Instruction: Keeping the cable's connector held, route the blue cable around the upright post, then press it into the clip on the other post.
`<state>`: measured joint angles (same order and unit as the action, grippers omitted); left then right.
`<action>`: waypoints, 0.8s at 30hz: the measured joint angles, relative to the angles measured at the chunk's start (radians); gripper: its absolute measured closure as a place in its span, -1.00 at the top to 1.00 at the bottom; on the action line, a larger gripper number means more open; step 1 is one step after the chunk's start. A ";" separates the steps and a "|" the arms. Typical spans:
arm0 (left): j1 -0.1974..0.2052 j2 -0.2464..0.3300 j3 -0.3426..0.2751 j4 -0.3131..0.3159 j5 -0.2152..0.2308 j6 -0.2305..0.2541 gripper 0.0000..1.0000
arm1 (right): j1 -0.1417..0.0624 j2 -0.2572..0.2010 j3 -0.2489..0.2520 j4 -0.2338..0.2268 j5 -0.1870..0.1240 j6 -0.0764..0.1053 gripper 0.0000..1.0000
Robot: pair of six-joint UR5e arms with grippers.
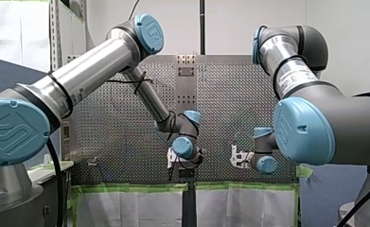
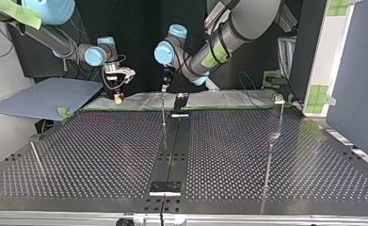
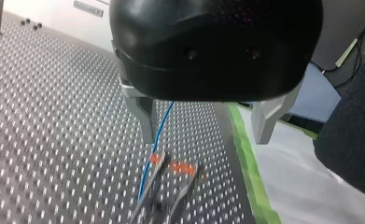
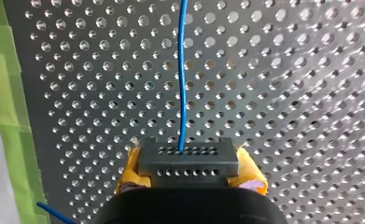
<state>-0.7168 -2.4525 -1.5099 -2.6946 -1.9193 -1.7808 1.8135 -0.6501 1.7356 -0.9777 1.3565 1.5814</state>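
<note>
My right gripper [image 4: 189, 171] is clamped on the grey connector [image 4: 188, 157], with its yellow pads [image 4: 129, 171] at either side. The blue cable [image 4: 182, 84] leaves the connector and runs straight ahead over the perforated counter [image 4: 287, 93]. My left gripper [image 3: 204, 136] stands wide open and holds nothing. The cable passes just beside one metal finger [image 3: 145, 116] and down along a thin orange-marked post [image 3: 153, 175]. I cannot tell whether it touches the finger.
</note>
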 joint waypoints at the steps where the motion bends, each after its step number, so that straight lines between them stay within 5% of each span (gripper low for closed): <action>1: -0.009 0.000 -0.001 0.000 -0.009 -0.001 1.00 | 0.000 -0.010 0.006 0.003 -0.001 -0.010 -1.00; 7: -0.048 0.009 -0.031 0.009 -0.038 -0.006 1.00 | 0.008 -0.067 0.024 0.016 -0.008 -0.036 -1.00; 16: -0.042 0.066 -0.110 0.064 -0.024 -0.042 1.00 | 0.024 -0.110 0.036 0.017 -0.050 -0.044 -1.00; 24: -0.039 0.074 -0.137 0.062 -0.043 -0.065 1.00 | 0.028 -0.149 0.106 -0.017 -0.050 -0.042 -1.00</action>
<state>-0.7557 -2.3781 -1.6472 -2.6331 -1.9623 -1.8454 1.8412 -0.7992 1.8418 -0.9949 1.3065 1.5394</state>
